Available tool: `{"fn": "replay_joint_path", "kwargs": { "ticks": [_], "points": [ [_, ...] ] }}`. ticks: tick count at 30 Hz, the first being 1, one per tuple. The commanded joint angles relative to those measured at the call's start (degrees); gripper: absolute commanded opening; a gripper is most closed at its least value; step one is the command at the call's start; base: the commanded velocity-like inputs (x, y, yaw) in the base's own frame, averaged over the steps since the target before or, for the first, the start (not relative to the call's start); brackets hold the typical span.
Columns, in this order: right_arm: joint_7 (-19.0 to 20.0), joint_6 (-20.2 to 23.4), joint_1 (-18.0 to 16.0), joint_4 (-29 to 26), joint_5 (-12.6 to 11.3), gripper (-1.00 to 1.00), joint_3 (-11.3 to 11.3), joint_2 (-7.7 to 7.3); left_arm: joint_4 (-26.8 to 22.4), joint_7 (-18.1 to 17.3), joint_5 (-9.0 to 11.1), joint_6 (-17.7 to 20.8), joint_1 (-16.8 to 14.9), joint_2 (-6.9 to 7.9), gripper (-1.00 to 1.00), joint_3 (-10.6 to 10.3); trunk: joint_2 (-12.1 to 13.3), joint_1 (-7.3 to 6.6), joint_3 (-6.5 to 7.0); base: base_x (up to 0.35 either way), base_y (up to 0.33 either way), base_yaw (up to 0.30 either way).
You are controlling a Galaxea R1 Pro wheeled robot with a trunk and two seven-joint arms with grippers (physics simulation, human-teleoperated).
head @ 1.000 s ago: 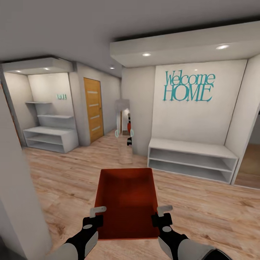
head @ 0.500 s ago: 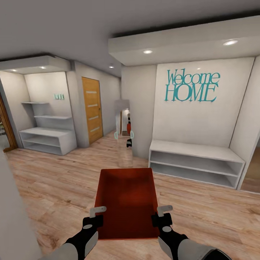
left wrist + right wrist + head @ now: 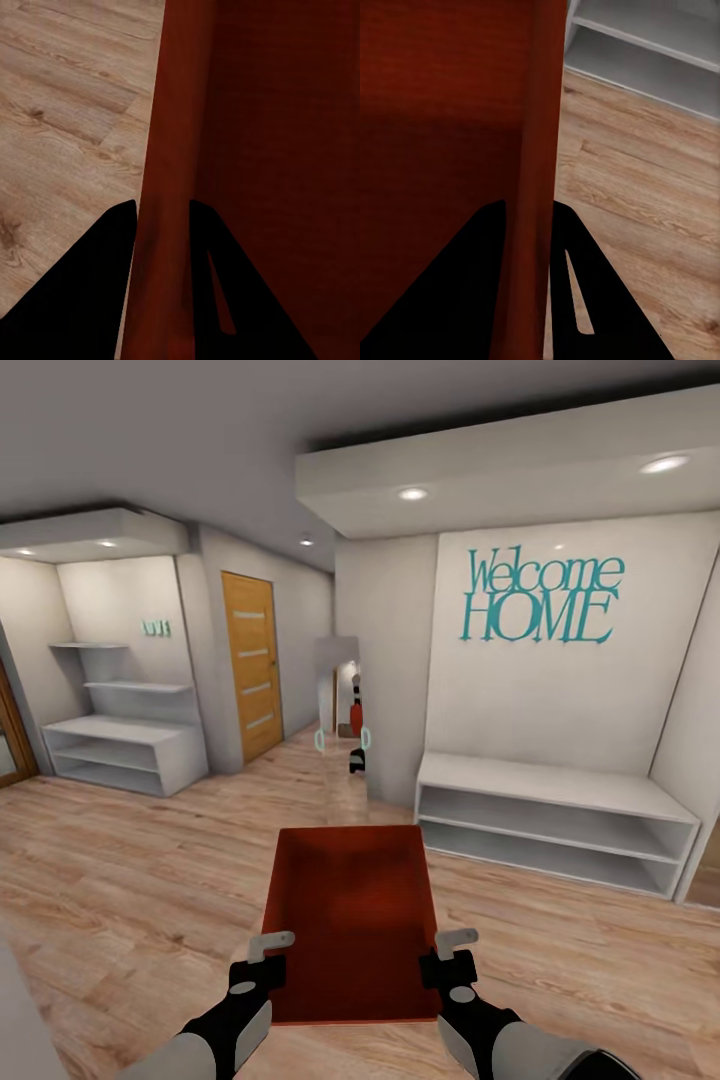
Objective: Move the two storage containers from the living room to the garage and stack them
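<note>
storage container [image 3: 350, 920] between grippers | left gripper [image 3: 262, 957] clamps left wall | right gripper [image 3: 444, 954] clamps right wall

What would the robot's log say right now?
phase: carrying | held: orange-red rectangular bin | left gripper: shut on wall | right gripper: shut on wall | floor: light wood planks

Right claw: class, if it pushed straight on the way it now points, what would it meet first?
The right claw already straddles the storage container's side wall, so it would slide along that wall; beyond looks like wood floor, depth unclear.
</note>
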Motion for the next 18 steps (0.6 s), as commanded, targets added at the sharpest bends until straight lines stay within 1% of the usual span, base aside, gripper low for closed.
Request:
{"fn": "replay_joint_path", "kwargs": {
  "ticks": [1,11,12,13,14,18],
  "points": [
    [1.55,0.08,-0.04,-0.43,0.54,-1.00,-1.03,0.65,0.07,2.13,0.05,-0.29,-0.02,-0.02,-1.00,0.77,-0.04,0.05,-0.03,0.322,0.000,0.000],
    [1.54,0.08,-0.04,-0.43,0.45,-1.00,-1.22,0.57,0.00,2.13,0.05,-0.29,-0.02,0.02,-1.00,0.77,-0.04,0.05,-0.03,0.322,0.000,0.000],
    [1.54,0.10,-0.05,-0.43,0.18,-1.00,-1.23,0.57,0.00,2.14,0.05,-0.29,-0.02,0.00,-1.00,0.77,-0.04,0.05,-0.03,0.322,0.000,0.000],
    [1.56,0.11,-0.02,-0.43,-1.06,-1.00,-1.23,0.57,0.02,2.11,0.05,-0.29,-0.02,0.03,-1.00,0.77,-0.04,0.05,-0.03,0.322,0.000,0.000],
    [1.59,0.13,-0.04,-0.43,-1.77,-1.00,-1.23,0.57,0.04,2.12,0.05,-0.29,-0.02,0.01,-1.00,0.77,-0.04,0.05,-0.03,0.322,0.000,0.000],
    [1.62,0.16,-0.04,-0.43,-3.06,-1.00,-1.24,0.53,0.01,2.13,0.05,-0.31,-0.02,-0.02,-1.00,0.74,-0.04,0.05,-0.03,0.322,0.000,0.027]
  ]
}}
